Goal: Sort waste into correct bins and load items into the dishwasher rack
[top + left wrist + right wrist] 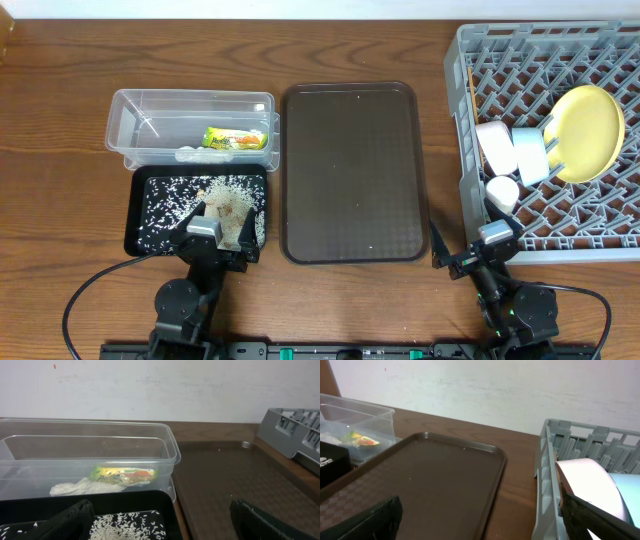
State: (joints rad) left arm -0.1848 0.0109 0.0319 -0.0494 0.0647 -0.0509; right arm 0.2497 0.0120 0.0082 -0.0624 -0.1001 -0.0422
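Overhead and wrist views of the wooden table (60, 120).

(a) The dishwasher rack (560, 60), at the far right, held the yellow plate (588, 132) standing on edge among the pegs. To the plate's left, the light blue bowl (627, 492) and the pinkish-white bowl (585, 482) lay on their sides, touching. A thin brown line along the rack's left wall appeared to be the chopsticks (473, 100).

(b) The dark brown serving tray (350, 170) lay at the centre.

(c) The clear plastic tub (190, 105), far left, contained the snack wrapper (125, 474), with the white scrap (82, 487) just to its left.

(d) The black tray (140, 215), touching the tub's near side, held the scattered rice scraps (170, 200).

(e) The left gripper (160, 510) hung over the black tray's near edge, fingers apart and holding nothing.

(f) The right gripper (480, 502) sat at the rack's near left corner, fingers likewise spread and empty.
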